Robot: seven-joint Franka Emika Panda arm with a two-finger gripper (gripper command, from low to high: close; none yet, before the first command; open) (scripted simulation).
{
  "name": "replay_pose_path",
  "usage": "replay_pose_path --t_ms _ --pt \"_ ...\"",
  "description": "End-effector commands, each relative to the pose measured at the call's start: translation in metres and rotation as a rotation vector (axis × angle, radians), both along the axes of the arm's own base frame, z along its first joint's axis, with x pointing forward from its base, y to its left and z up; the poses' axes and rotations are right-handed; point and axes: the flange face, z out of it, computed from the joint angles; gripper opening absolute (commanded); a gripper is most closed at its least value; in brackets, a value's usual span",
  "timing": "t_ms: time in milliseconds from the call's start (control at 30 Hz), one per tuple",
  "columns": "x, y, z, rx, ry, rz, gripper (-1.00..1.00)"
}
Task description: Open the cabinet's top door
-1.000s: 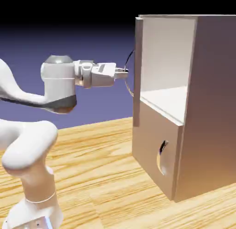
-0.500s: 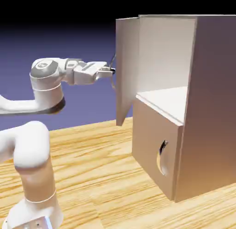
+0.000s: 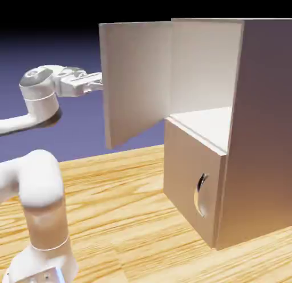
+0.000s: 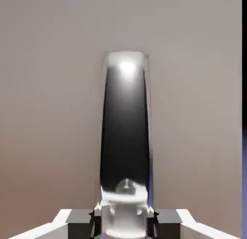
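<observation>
The grey-brown cabinet [image 3: 256, 128] stands at the exterior view's right. Its top door [image 3: 137, 76] hangs swung wide open toward the left, and its pale inner face shows, as does the pale upper compartment. My gripper [image 3: 100, 82] reaches the door's far side from the left, where the panel hides its fingertips. In the hand view the door's curved metal handle [image 4: 125, 137] runs upright between my two grey fingers [image 4: 79, 223], which are shut on its middle. The door's flat front [image 4: 48, 112] fills the rest of that view.
The shorter lower door [image 3: 194, 185] is closed, with a curved metal handle [image 3: 201, 193]. The wooden table [image 3: 125, 219] stretches in front of the cabinet. My white arm [image 3: 34, 185] rises at the exterior view's lower left.
The top door has swung from nearly edge-on to wide open toward the left. My gripper and forearm moved left with it, still shut on the handle.
</observation>
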Motion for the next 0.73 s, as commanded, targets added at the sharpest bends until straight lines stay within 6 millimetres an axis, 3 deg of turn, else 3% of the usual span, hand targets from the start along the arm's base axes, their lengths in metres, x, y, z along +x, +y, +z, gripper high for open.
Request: replay_pose_path --t_ms 0,300,667,700 --pt "-0.001 0.01 0.0 0.0 0.0 -0.031 -1.0" --pt "0.0 0.094 0.0 0.0 0.0 -0.273 -1.0" --pt "0.021 0.177 0.0 0.0 0.0 -0.52 -1.0" --pt "0.021 0.177 0.0 0.0 0.0 -0.52 1.0"
